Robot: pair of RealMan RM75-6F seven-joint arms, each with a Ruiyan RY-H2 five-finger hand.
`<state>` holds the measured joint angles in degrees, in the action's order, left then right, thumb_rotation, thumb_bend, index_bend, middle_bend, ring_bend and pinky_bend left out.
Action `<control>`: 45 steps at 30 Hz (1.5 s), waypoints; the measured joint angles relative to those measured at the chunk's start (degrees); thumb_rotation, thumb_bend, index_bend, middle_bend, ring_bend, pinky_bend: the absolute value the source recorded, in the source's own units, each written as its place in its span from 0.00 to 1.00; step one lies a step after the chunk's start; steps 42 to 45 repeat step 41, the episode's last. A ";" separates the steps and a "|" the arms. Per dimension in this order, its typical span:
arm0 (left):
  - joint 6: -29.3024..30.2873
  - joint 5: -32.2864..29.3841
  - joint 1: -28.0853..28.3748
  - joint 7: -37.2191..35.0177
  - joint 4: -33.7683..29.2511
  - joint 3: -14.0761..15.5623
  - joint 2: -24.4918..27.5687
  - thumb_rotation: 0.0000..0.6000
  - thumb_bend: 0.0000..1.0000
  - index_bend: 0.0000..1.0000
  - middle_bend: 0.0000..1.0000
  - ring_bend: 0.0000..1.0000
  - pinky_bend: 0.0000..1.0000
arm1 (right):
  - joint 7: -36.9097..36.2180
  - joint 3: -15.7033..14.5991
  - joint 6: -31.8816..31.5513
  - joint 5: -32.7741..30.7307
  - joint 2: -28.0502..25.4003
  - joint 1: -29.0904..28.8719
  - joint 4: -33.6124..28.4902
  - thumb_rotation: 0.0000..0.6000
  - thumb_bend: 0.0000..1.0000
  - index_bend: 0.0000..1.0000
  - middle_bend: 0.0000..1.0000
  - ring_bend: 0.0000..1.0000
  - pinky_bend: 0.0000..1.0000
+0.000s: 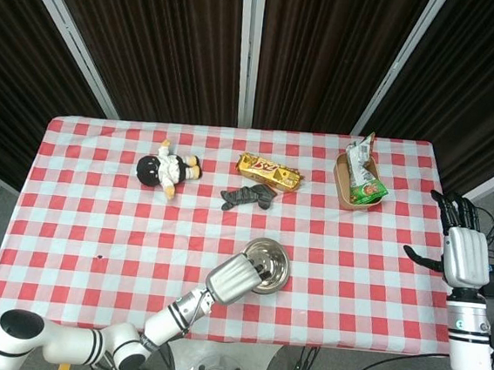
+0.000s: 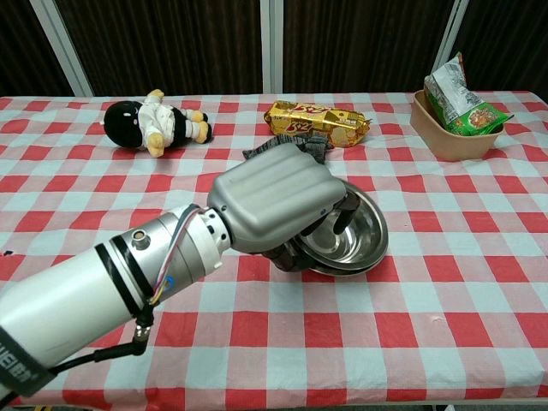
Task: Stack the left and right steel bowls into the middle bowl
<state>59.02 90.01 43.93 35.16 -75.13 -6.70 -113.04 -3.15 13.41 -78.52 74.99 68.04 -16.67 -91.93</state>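
Chest view: biscuit pack (image 2: 320, 122) and doll (image 2: 157, 119) lie behind stacked bowls (image 2: 353, 233).

L hand (image 1: 235, 279) on steel bowls (image 1: 268, 262), R hand (image 1: 462, 255) spread

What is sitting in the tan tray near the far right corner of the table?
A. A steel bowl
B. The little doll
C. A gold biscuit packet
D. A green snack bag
D: the green snack bag stands in the tan tray, while the doll and the gold biscuit packet lie on the checked cloth and the steel bowls sit mid-table.
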 measured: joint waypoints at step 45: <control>30.41 -6.18 -35.34 -25.31 -7.83 10.04 35.29 1.00 0.12 0.23 0.18 0.15 0.23 | 12.61 -12.28 -5.05 12.64 6.00 7.12 4.07 1.00 0.04 0.06 0.10 0.00 0.00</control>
